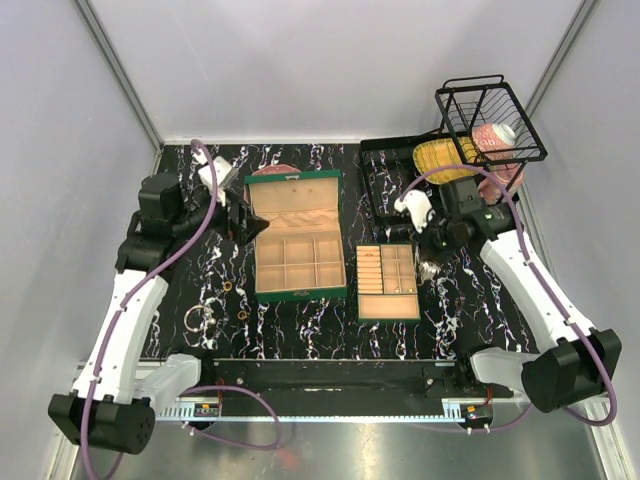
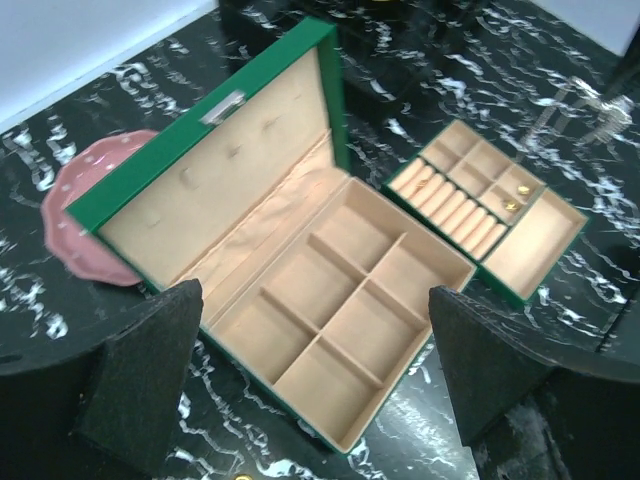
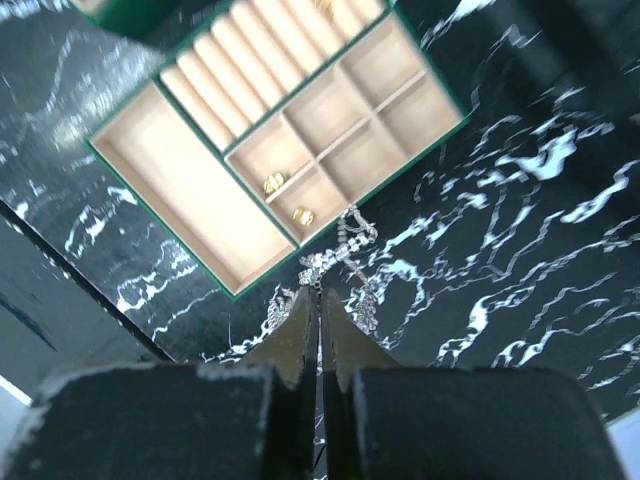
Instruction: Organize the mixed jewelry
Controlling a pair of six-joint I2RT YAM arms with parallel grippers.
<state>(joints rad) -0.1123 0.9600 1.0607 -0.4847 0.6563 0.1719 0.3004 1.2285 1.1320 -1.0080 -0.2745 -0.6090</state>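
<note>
The right gripper [image 3: 318,296] pinches a silvery chain necklace [image 3: 342,245] just beside the small divided tray [image 3: 180,180], and the left gripper [image 2: 315,300] stands wide open near the green box [image 2: 190,130].

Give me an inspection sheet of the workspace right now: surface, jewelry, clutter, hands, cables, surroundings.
Surface: black marbled table holding an open green box and a small divided tray.
Job's things: two gold rings in tray compartments; loose rings and a silver hoop on the table left of the box; chain beside the tray.
Clutter: pink plate behind the box; wire basket with items, far right.
Hands: left hand open, by the box lid; right hand shut, apparently pinching the chain.
Cables: purple cables along both arms.
Surroundings: grey walls; nothing else seen.
</note>
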